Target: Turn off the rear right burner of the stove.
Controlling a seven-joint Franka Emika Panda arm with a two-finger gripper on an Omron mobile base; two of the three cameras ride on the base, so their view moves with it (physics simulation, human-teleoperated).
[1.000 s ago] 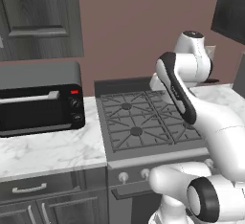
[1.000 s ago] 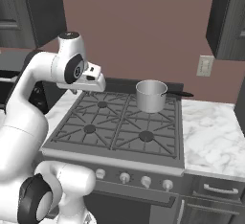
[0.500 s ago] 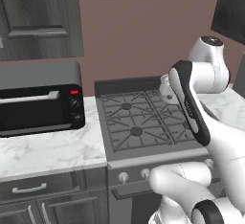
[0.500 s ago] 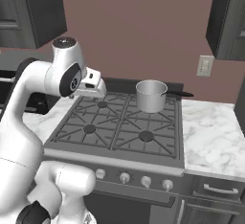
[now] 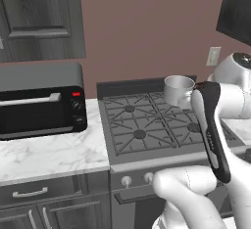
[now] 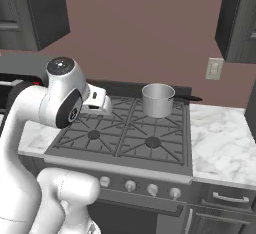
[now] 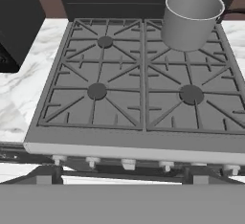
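Stove top from above, saucepan on the back right grate

In the hand view the stove [image 7: 134, 144] spans the frame, and the rear right burner [image 7: 162, 62] lies at upper right under a steel saucepan [image 7: 191, 19], so its centre is hidden. Small silver knobs [image 7: 127, 162] line the lower edge. In the right base view the gripper [image 6: 100, 103] hangs over the stove's left rear, left of centre; whether its jaws are spread or pressed together cannot be told
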